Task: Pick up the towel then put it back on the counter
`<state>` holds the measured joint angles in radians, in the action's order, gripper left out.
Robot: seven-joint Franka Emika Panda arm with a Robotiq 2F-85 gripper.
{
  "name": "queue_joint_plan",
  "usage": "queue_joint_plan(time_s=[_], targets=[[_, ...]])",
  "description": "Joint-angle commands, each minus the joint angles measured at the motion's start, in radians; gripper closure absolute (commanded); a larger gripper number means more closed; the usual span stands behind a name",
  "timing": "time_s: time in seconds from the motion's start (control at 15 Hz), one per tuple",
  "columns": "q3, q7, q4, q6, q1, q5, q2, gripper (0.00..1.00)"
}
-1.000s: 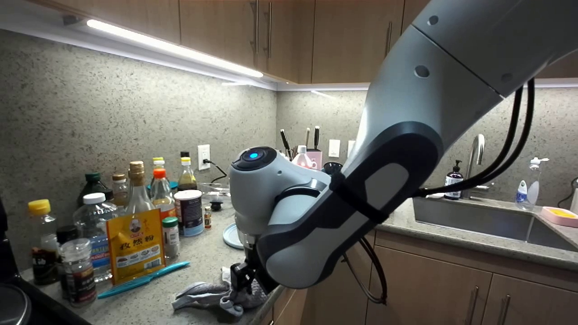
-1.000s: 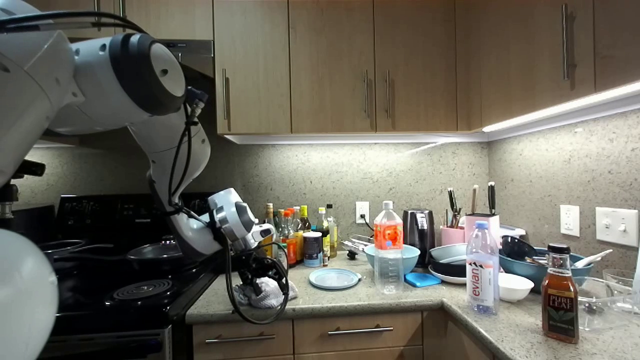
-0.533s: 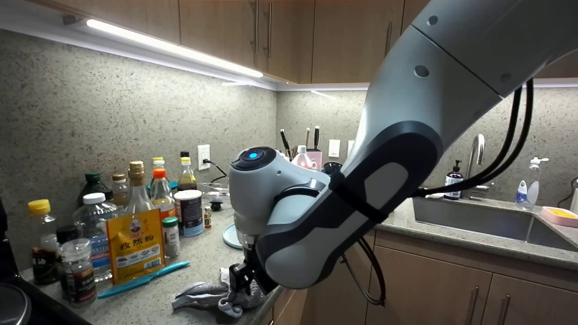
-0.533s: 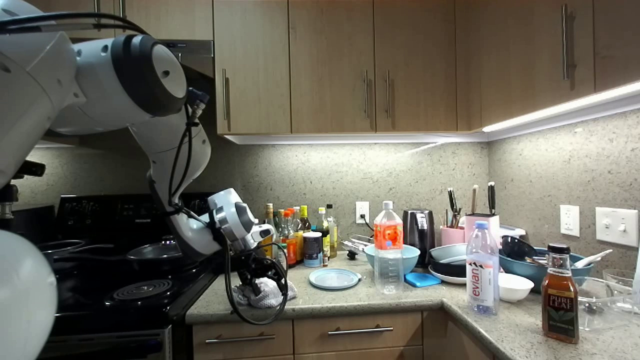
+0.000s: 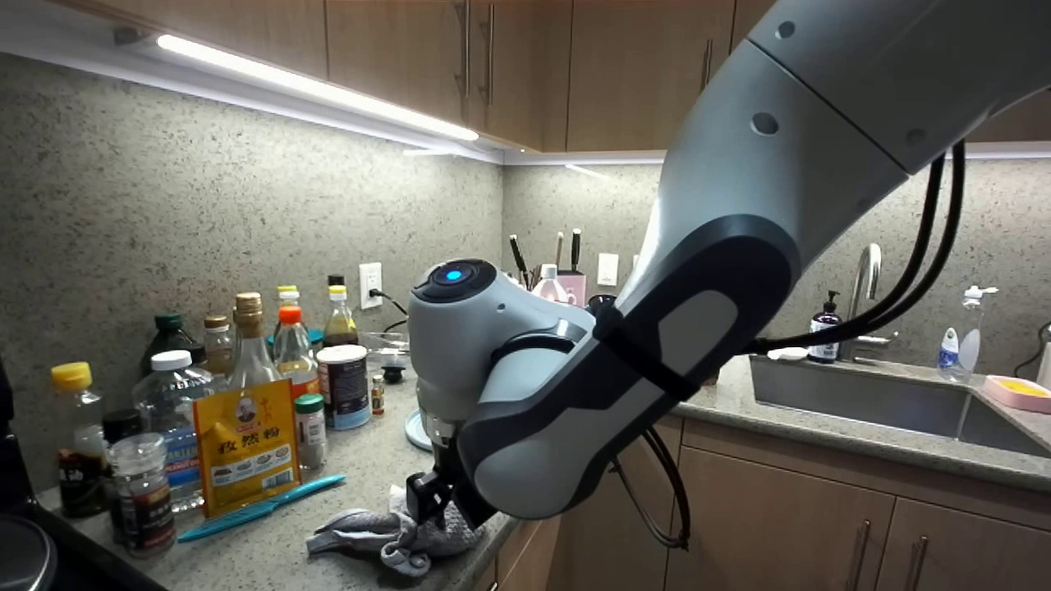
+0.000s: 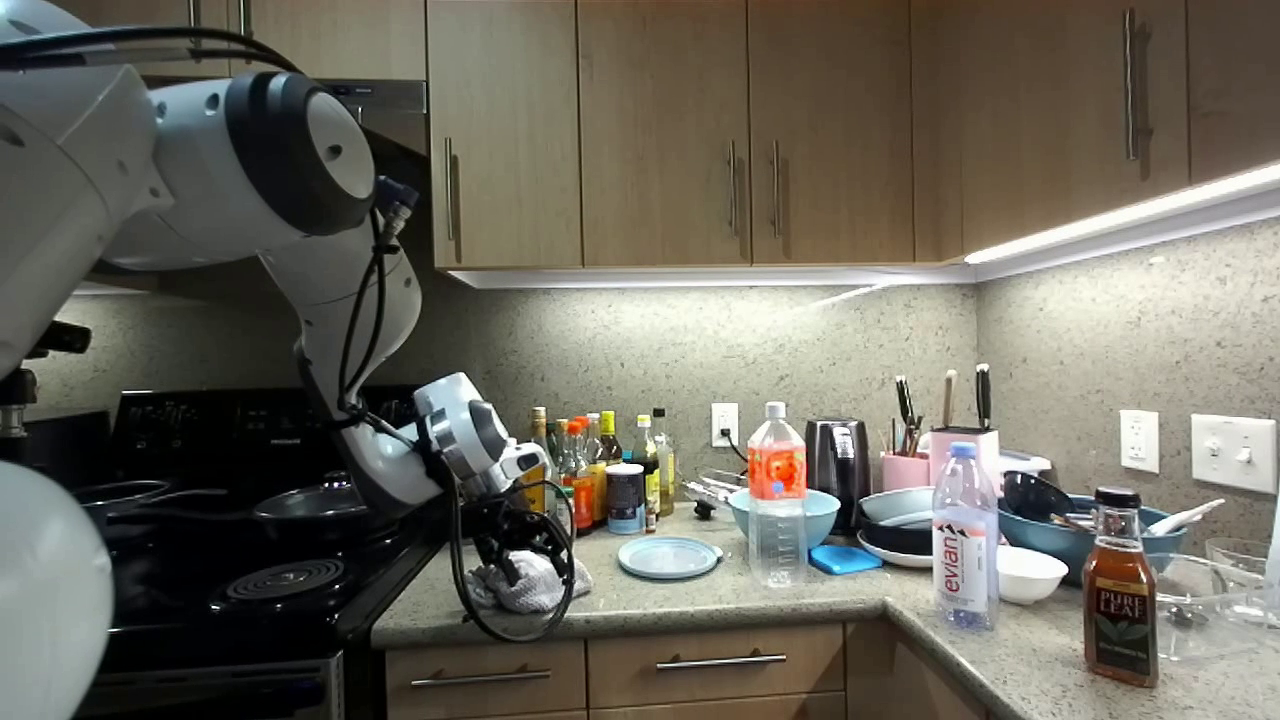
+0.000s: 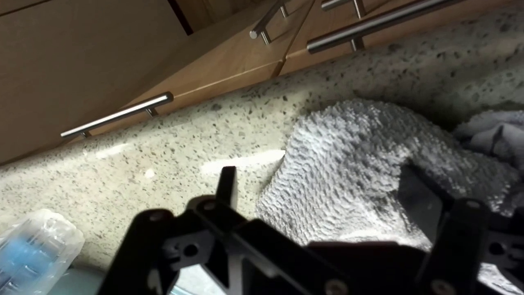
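The gripper [image 7: 317, 176] has its fingers [image 7: 226, 186] spread pretty wide, towel [image 7: 348, 155] bunched on the counter [image 7: 163, 172] between and past them. Front edge [image 7: 196, 112] is near the fingers, but there's some bare counter between them and the plate [image 6: 668, 558].

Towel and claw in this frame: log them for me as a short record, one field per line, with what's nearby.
Item: gray towel, crumpled
Location: on the counter, near its front edge
Grasp: claw open, one side over the towel and the other beside it in the wrist view
Contact: cannot tell for sure
Nearby: yellow pouch standing upright, blue plate
Stage: before pickup or after put-back, cannot tell from this moment alone
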<state>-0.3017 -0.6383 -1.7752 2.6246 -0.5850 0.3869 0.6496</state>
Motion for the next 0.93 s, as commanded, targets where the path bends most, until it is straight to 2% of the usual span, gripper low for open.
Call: queue_joint_plan(time_s=[0.0, 0.27, 0.4, 0.47, 0.53, 0.87], targets=[[-0.035, -0.075, 0.013, 0.047, -0.024, 0.111, -0.011, 0.0], [-0.144, -0.239, 0.059, 0.136, -0.094, 0.29, 0.004, 0.0], [-0.172, -0.316, 0.08, 0.119, -0.115, 0.362, 0.005, 0.0], [-0.163, -0.332, 0.082, 0.116, -0.11, 0.391, -0.002, 0.0], [-0.104, -0.289, 0.082, 0.107, -0.058, 0.369, -0.009, 0.0], [-0.105, -0.314, 0.091, 0.105, -0.062, 0.398, -0.009, 0.0]])
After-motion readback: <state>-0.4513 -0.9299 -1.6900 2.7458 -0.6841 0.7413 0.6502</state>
